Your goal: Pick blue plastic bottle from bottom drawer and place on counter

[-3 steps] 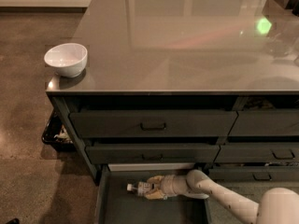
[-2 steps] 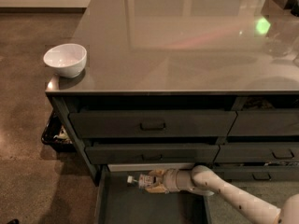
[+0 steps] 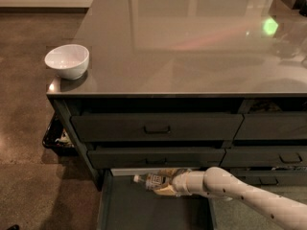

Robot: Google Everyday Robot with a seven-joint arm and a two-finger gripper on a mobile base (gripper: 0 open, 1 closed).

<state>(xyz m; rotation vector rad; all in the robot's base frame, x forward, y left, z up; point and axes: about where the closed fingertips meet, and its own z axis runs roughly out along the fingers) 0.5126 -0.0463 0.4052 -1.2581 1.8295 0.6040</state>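
Fingers (image 3: 167,190): clenched, it seems, round the bottle's body, low at the cabinet front, at the end of the white arm (image 3: 230,188).
Blue plastic bottle (image 3: 152,180): between the fingers, lying sideways, white cap poking out to their left.
Label: a dark patch with writing, too small to read.
Bottom drawer (image 3: 144,212): pulled open, directly beneath the fingers.
Worktop (image 3: 192,47): well above the fingers.
White bowl (image 3: 67,60): on the worktop, above and left of the fingers.
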